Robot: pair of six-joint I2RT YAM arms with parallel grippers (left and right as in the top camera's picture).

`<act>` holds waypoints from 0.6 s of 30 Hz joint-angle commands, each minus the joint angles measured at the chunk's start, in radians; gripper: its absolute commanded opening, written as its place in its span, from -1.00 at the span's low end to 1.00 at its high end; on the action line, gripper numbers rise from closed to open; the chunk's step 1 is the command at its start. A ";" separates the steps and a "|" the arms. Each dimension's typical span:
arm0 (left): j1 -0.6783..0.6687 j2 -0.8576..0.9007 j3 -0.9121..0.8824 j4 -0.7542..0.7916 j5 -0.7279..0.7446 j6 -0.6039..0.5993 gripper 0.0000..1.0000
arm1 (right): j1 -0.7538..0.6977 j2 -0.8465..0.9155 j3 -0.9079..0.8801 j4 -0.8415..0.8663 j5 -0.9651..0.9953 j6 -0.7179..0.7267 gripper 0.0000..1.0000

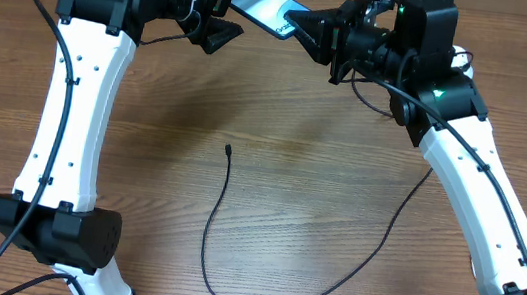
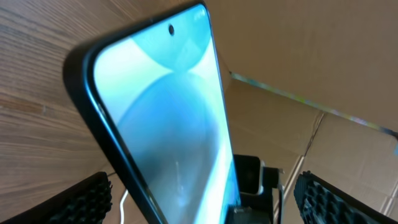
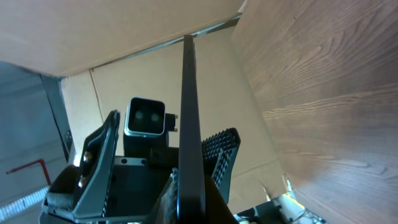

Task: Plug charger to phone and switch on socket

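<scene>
Little of the task looked done. The phone [image 1: 266, 7] was lifted off the wooden table [image 1: 314, 224] at its far edge; the right gripper [image 1: 303, 27] was clamped on one end of it, seen edge-on from the right wrist as a thin dark slab. The left gripper [image 1: 217, 16] stood wide apart, its ribbed black pads [image 2: 93, 199] on either side of the glossy, pale blue screen and not touching it. The charger [image 1: 206, 246], a thin, limp black cable, lay in a loose loop on the wood grain, its small connector tip [image 1: 229, 148] free and well apart from the phone. Plugging in remained to be done; so did the switch, with the socket in no view.
</scene>
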 commanded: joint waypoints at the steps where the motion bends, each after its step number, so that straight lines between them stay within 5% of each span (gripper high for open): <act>1: 0.002 0.011 -0.001 0.008 0.029 -0.024 0.75 | 0.004 -0.030 0.022 0.020 -0.012 0.034 -0.93; 13: 0.002 0.011 -0.001 0.012 0.047 -0.066 0.29 | 0.020 -0.029 0.022 0.049 -0.016 0.118 -0.93; 18: 0.002 0.011 -0.001 0.012 0.043 -0.081 -0.12 | 0.031 -0.029 0.022 0.049 -0.014 0.181 -0.93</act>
